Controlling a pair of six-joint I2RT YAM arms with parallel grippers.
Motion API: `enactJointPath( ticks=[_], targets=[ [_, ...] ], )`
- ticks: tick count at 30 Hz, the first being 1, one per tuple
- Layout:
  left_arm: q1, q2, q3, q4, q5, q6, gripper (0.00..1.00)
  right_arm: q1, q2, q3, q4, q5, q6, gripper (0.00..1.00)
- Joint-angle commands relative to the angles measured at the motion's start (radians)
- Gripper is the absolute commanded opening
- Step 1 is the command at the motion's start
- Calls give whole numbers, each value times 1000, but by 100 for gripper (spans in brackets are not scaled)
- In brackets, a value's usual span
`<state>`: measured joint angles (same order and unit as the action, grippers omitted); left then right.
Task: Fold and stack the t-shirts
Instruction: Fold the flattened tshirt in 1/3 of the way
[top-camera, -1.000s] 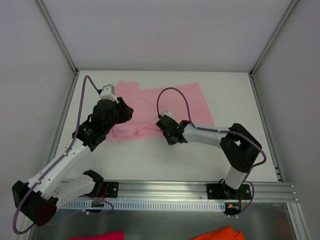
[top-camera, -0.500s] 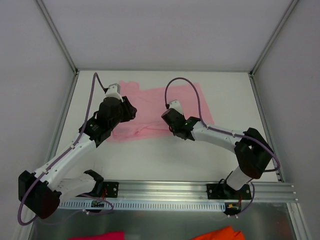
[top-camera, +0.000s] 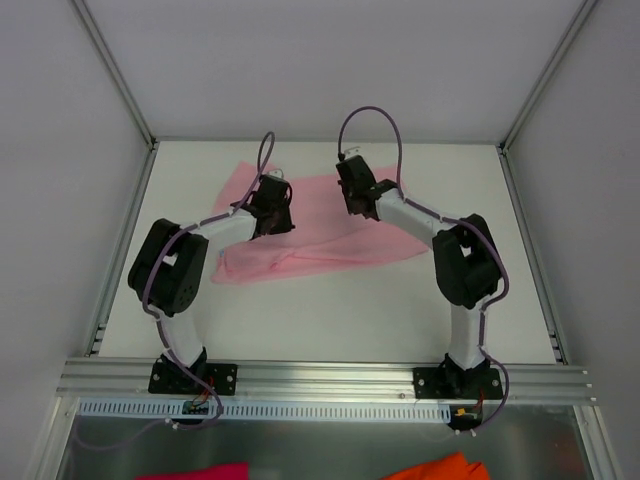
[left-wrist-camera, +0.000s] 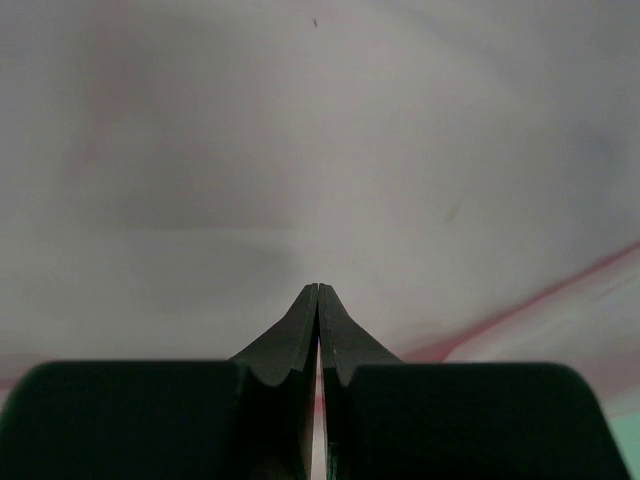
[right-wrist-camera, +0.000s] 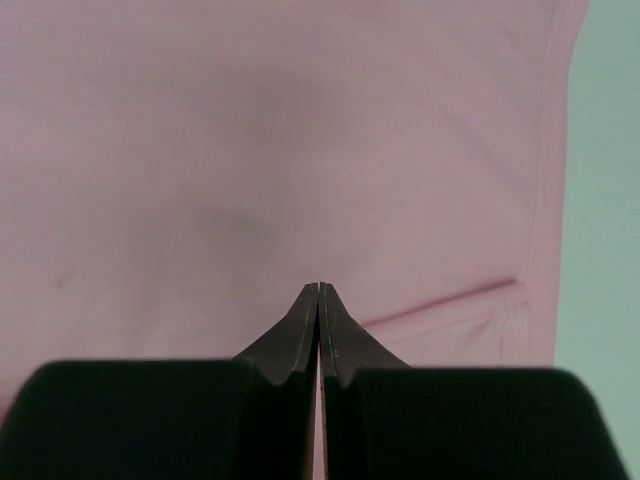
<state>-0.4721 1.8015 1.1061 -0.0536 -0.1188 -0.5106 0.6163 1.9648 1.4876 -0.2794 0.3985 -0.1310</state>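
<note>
Left gripper at 11 o'clock and right gripper at 1 o'clock, jaws together, moving over the pink t-shirt.

T-shirt on table's far half

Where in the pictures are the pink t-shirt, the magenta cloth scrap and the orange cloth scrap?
pink t-shirt (top-camera: 315, 235): top external view, middle of its body.
magenta cloth scrap (top-camera: 200, 472): top external view, middle of the visible part.
orange cloth scrap (top-camera: 440, 468): top external view, middle of the visible part.
</note>
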Motion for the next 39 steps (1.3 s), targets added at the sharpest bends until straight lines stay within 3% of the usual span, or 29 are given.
enactJointPath(
  ticks=[1, 9, 15, 24, 33, 39],
  targets=[
    [39, 54, 145, 3, 21, 27, 0, -55, 51, 134, -50, -87, -42, 1],
    [104, 163, 265, -58, 48, 34, 0, -93, 204, 286, -161, -165, -56, 1],
    [136, 248, 305, -123, 48, 4, 0, -95, 215, 251, -182, -173, -44, 1],
    [141, 210, 215, -126, 41, -20, 0, -93, 154, 83, -152, -147, -27, 1],
    [133, 95, 80, -114, 39, -40, 0, -79, -41, -220, -72, -155, 62, 1],
    [69, -2, -46, -78, -1, -62, 0, -21, -153, -351, -73, -84, 94, 1]
  ],
)
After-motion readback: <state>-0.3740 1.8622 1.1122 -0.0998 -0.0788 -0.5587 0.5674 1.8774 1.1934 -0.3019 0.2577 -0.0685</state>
